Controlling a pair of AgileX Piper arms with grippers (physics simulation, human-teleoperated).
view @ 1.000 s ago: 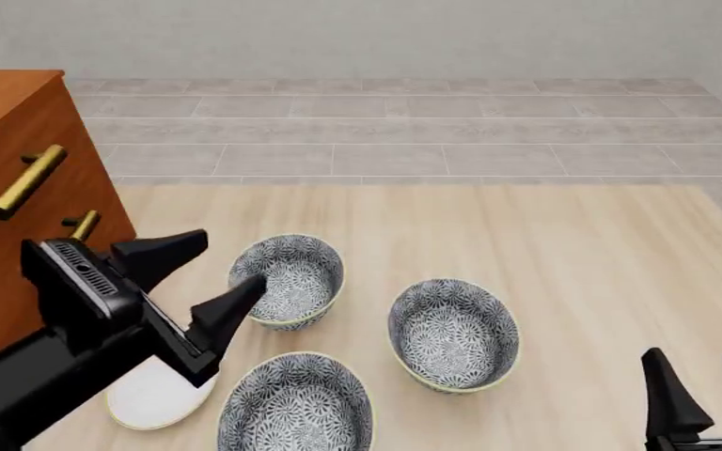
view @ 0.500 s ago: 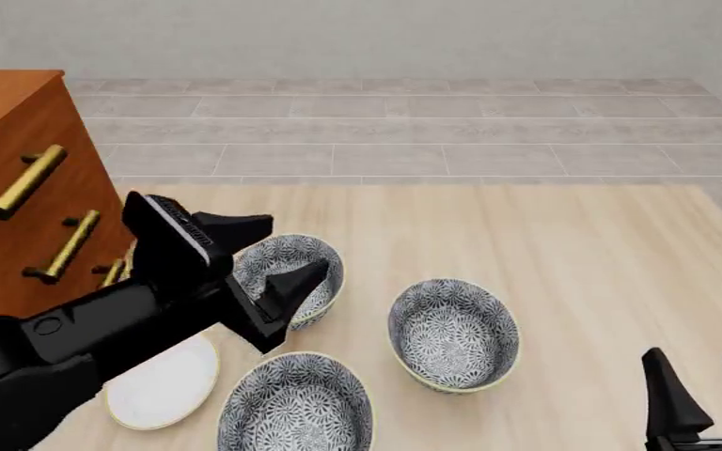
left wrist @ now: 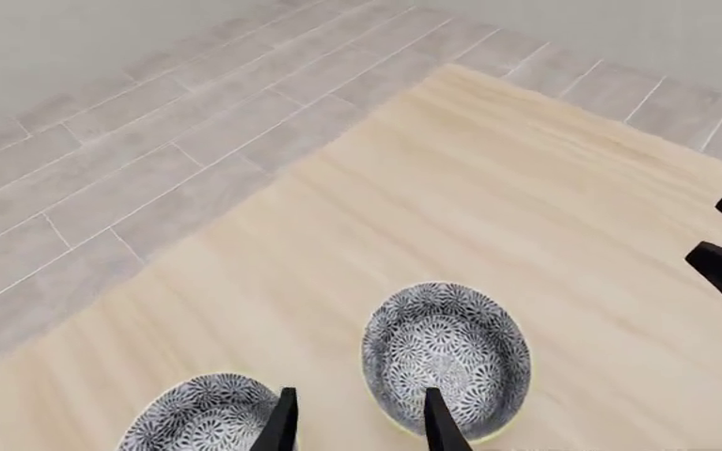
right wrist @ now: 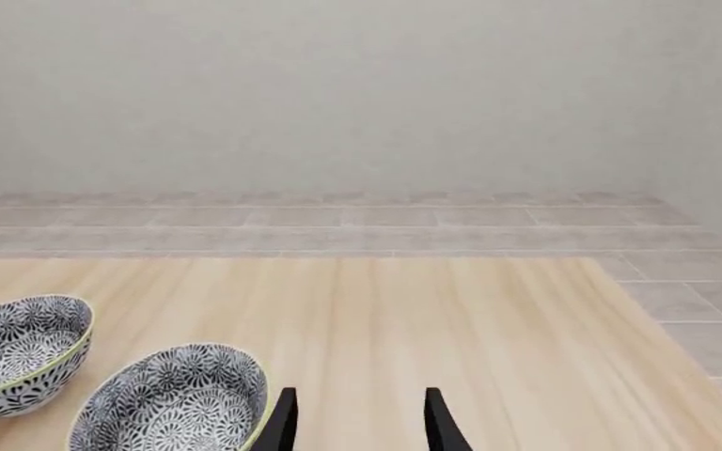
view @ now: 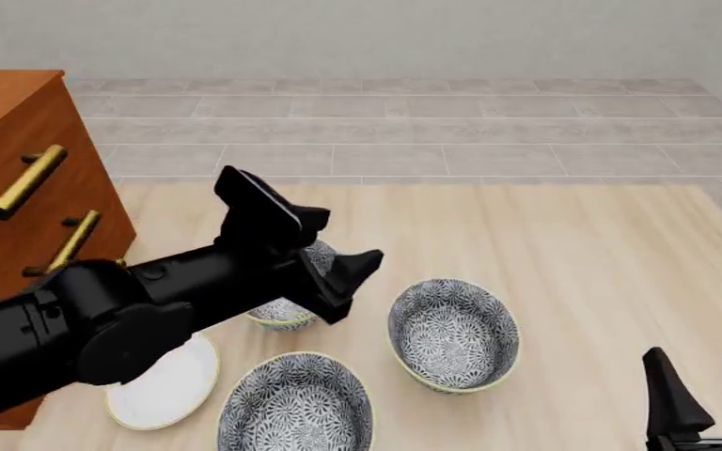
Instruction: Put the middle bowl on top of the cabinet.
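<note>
- Cabinet [view: 16, 169] stands at the left; what shows of its top is bare, so nothing is placed yet
- Left gripper [view: 326, 246] hovers over the bowls, fingers apart, holding nothing
- Middle bowl [view: 289, 308], judged the right one of three, sits on the table [view: 562, 244], in plain view
- Right gripper [view: 706, 385] waits near the right corner, fingers apart and empty
- Grasp, lift and placing all remain

The left arm is stretched from 8 o'clock toward the centre, its gripper [view: 332, 252] held with jaws spread and empty; the right gripper [view: 702, 383] is parked at 5 o'clock, fingers parted
</note>
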